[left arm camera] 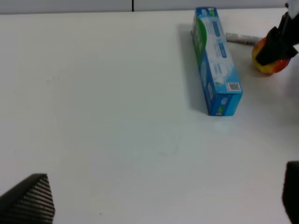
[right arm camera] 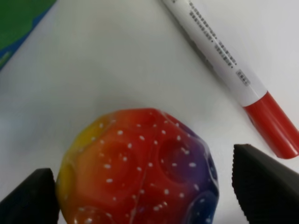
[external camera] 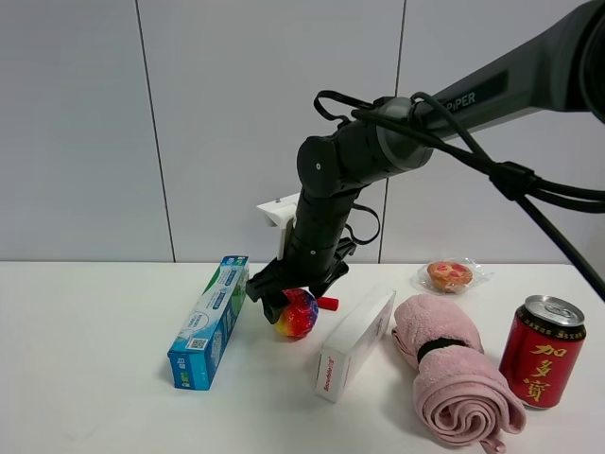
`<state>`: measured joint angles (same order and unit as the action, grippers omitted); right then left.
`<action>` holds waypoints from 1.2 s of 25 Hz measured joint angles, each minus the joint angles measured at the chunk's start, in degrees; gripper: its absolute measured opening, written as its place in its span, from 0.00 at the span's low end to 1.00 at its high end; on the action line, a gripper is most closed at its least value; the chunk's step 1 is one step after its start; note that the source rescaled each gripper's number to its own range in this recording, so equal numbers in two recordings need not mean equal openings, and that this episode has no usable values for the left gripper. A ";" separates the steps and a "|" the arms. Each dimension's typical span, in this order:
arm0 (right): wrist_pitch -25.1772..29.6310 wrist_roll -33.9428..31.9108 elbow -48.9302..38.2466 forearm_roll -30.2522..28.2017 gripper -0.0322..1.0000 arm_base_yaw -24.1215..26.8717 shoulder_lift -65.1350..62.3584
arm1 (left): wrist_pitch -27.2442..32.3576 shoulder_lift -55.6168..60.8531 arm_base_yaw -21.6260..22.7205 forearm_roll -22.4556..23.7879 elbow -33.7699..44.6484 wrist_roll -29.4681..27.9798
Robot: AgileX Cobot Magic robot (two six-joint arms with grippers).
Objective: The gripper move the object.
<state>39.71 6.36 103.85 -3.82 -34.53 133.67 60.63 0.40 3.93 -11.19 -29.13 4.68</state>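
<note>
The rainbow ball [external camera: 299,315] rests on the white table between the blue toothpaste box and the white box. My right gripper [external camera: 284,301] reaches across from the right and comes down over it. In the right wrist view the ball [right arm camera: 140,168] lies between the two black fingertips [right arm camera: 264,184]. One tip touches it and the other stands a small gap away, so the gripper [right arm camera: 149,189] is open around it. The left wrist view shows the ball [left arm camera: 268,66] half hidden by the right gripper [left arm camera: 280,39]. My left gripper [left arm camera: 159,205] is open and empty over bare table.
A blue-green toothpaste box [external camera: 210,322] lies left of the ball. A red-capped white marker [right arm camera: 233,70] lies just behind it. A white box [external camera: 355,343], a rolled pink towel [external camera: 454,374], a red can [external camera: 543,351] and a wrapped pastry [external camera: 450,275] are to the right.
</note>
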 joint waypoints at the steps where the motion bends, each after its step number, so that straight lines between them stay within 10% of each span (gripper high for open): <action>1: 0.00 0.00 0.00 0.00 0.37 0.00 0.00 | 0.00 0.00 0.00 0.00 0.00 0.00; 24: 2.19 0.00 0.00 -0.86 0.37 -4.98 -32.49 | 0.00 0.00 0.00 0.00 0.00 0.00; 30: 2.19 -2.31 0.00 -4.38 0.74 -5.09 -42.15 | 0.00 0.00 0.00 0.00 0.00 0.00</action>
<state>41.90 4.05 103.85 -8.20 -39.62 91.53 60.63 0.40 3.93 -11.19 -29.13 4.68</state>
